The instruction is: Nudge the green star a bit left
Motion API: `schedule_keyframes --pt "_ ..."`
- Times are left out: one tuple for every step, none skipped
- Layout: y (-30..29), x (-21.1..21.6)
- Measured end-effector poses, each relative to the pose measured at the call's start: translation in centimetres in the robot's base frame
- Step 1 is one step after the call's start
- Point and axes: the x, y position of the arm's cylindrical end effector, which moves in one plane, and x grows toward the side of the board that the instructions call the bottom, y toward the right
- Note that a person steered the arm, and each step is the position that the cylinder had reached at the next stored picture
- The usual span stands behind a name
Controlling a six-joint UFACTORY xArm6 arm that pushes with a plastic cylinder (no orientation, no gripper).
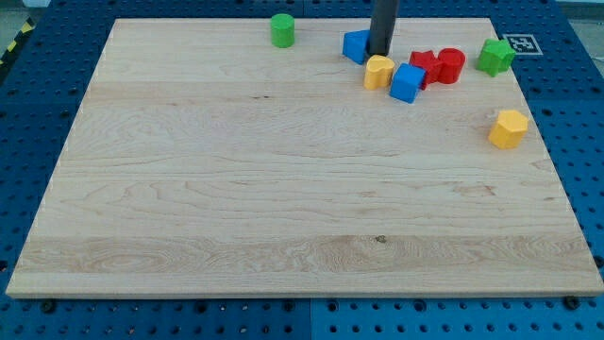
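Note:
The green star (494, 56) sits at the view's top right, near the board's right edge. My tip (379, 54) is well to its left, at the view's top centre. It stands just right of a blue block (356, 45) and just above a yellow block (378, 72). Between my tip and the green star lie a blue cube (408, 82), a red star-like block (424, 66) and a red cylinder (451, 64).
A green cylinder (282, 30) stands at the view's top, left of centre. A yellow hexagonal block (509, 128) lies at the right, below the green star. The wooden board (283, 189) rests on a blue pegboard table. A fiducial tag (520, 44) sits by the board's top right corner.

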Motion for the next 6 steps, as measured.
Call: schedule_keyframes --pt "-2.5 0.0" --pt "-5.0 0.0" --pt "-8.2 0.0" --pt "-8.8 0.0" --pt "-3.8 0.0" --pt "1.7 -0.8"
